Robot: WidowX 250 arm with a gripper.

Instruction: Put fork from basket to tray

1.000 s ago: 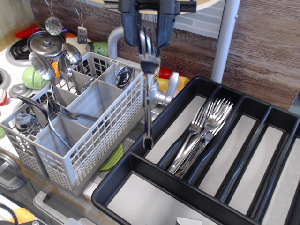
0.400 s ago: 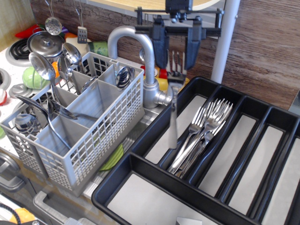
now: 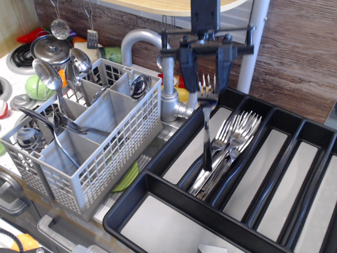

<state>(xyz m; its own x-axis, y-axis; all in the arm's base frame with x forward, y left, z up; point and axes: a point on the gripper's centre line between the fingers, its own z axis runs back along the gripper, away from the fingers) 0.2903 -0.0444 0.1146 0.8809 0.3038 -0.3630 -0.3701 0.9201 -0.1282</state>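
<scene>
Black tray [image 3: 158,182] nearest, w/ fork pile [image 3: 226,150] in 2nd slot. Fork [image 3: 206,124] hangs upright, tines up, handle tip over that pile. Pincer [image 3: 206,79] fingers spread; grip on fork unclear. Grey basket [image 3: 100,158] left.

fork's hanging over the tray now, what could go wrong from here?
1. The fork hangs upright, tines up, between the fingers of the gripper, its handle end just over the fork pile; released here, it may topple across a divider.
2. Descending further could jam the handle into that pile.
3. The gripper works close to the faucet; drifting left risks contact.
</scene>
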